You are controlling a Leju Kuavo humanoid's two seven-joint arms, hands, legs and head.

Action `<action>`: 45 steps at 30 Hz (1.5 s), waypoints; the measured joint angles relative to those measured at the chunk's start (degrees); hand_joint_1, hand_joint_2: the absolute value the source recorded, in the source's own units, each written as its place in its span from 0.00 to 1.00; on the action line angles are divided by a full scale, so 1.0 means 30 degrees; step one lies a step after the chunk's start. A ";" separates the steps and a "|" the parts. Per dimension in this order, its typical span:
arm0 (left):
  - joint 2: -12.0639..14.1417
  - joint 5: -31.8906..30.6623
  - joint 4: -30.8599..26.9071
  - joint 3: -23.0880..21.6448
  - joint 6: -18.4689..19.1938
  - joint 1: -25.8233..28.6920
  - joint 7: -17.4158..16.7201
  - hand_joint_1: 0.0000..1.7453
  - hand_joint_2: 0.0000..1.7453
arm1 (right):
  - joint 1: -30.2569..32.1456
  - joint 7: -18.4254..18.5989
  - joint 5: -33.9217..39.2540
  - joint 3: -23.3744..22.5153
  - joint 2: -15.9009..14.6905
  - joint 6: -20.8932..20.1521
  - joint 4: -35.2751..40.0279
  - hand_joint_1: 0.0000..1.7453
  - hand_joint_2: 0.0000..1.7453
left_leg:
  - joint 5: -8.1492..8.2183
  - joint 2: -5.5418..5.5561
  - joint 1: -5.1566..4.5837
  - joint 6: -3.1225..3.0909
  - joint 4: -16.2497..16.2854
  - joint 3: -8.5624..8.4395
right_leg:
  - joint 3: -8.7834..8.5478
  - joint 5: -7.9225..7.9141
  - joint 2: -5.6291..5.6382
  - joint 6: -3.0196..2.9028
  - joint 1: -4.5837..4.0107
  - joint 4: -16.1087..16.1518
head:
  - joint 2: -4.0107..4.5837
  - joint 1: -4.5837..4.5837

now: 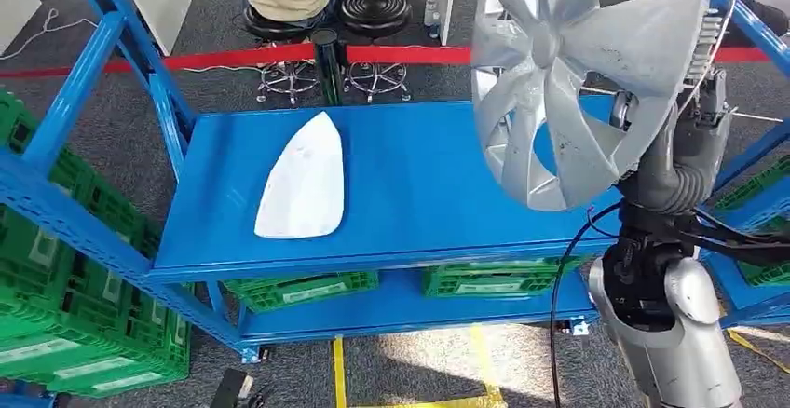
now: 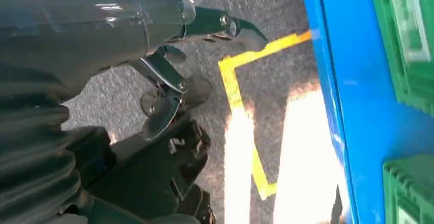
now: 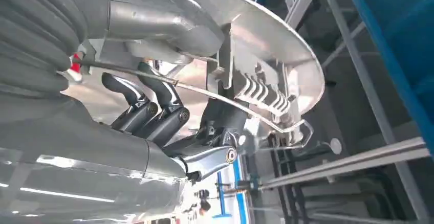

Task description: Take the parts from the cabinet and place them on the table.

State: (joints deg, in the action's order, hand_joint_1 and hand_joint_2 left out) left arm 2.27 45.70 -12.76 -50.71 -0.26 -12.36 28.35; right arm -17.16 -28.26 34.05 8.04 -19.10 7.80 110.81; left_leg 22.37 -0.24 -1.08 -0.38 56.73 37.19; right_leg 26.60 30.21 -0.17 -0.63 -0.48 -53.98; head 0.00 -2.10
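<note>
Our right hand's fingers (image 3: pixel 153 106) are curled over the back of the silver wheel cover (image 1: pixel 582 63), gripping it by the rim and wire ring, so the right hand (image 1: pixel 694 119) carries the part raised high, face toward our head camera, above the right end of the blue shelf (image 1: pixel 419 194). Our left hand (image 2: pixel 169 88) hangs low beside the rack over grey carpet and yellow floor tape (image 2: pixel 235 91), its fingers loosely apart and holding nothing. A white teardrop-shaped panel (image 1: pixel 303 180) lies flat on the shelf, long axis running away from us, tip pointing to the far side, well to the left of the held cover. We judge the left hand the nearer one for that panel, while the cover must travel with the right arm to a table.
</note>
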 joint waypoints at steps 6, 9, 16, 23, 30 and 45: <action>-0.0022 0.0008 0.0007 0.0000 0.0029 -0.0032 -0.0087 0.00 1.00 | -0.0107 0.0022 -0.0138 0.0211 0.0008 0.0204 0.0014 1.00 1.00 | 0.4216 0.0099 0.0495 0.0613 0.6055 0.1582 | 0.1518 -0.1187 -0.0236 -0.0181 0.0109 -0.0260 | 0.0000 0.0524; -0.0022 0.0008 0.0007 0.0000 -0.0044 -0.0041 -0.0109 0.00 1.00 | -0.0159 0.0204 -0.0472 0.0277 0.0001 0.0560 0.0015 1.00 1.00 | 0.2208 0.0074 0.0752 0.0857 0.4093 -0.0443 | 0.2570 -0.1581 -0.0254 0.0087 0.0218 -0.0753 | 0.0000 0.0663; 0.0022 0.0088 0.0022 0.0007 -0.0051 -0.0122 -0.0044 0.00 1.00 | -0.0385 0.0561 -0.1472 0.0387 -0.0080 0.1574 0.0182 1.00 1.00 | 0.2835 0.0099 0.0596 -0.0134 0.0397 -0.2418 | 0.3554 -0.1756 -0.0170 0.0918 0.0464 -0.1550 | 0.0000 0.0692; 0.0015 0.0103 0.0022 0.0015 -0.0080 -0.0143 0.0007 0.00 1.00 | -0.0559 0.0649 -0.1552 0.0590 -0.0152 0.1792 0.0175 1.00 1.00 | 0.1168 0.0052 0.0182 -0.0554 0.0438 -0.0279 | 0.3589 0.1031 -0.0038 0.0769 0.0410 -0.6750 | 0.0000 -0.0015; 0.0000 0.0102 0.0015 0.0015 -0.0110 -0.0125 0.0073 0.00 1.00 | -0.0821 0.0685 -0.1552 0.0773 -0.0152 0.1800 0.0167 1.00 1.00 | -0.0371 -0.0175 0.0143 -0.0058 0.0230 0.0610 | -0.0536 0.0677 0.0111 0.0092 -0.0165 -0.0177 | 0.0000 -0.0044; 0.0029 0.0116 0.0014 0.0051 -0.0365 -0.0162 0.0438 0.00 1.00 | -0.1138 0.0831 -0.1756 0.1136 -0.0058 0.1880 0.0066 1.00 1.00 | 0.3618 0.0168 0.0396 0.0069 0.0174 -0.3003 | 0.3608 -0.2172 -0.0305 0.0463 0.0032 -0.1305 | 0.0000 0.0620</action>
State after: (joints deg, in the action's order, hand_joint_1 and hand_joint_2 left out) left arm 2.36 46.05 -12.72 -50.56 -1.36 -12.84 29.66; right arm -20.57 -25.77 28.79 11.45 -19.28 13.44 111.01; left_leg 33.23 0.27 0.11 -0.17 57.25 28.18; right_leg 37.43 23.69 -1.08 0.76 -0.38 -57.90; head 0.00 -0.24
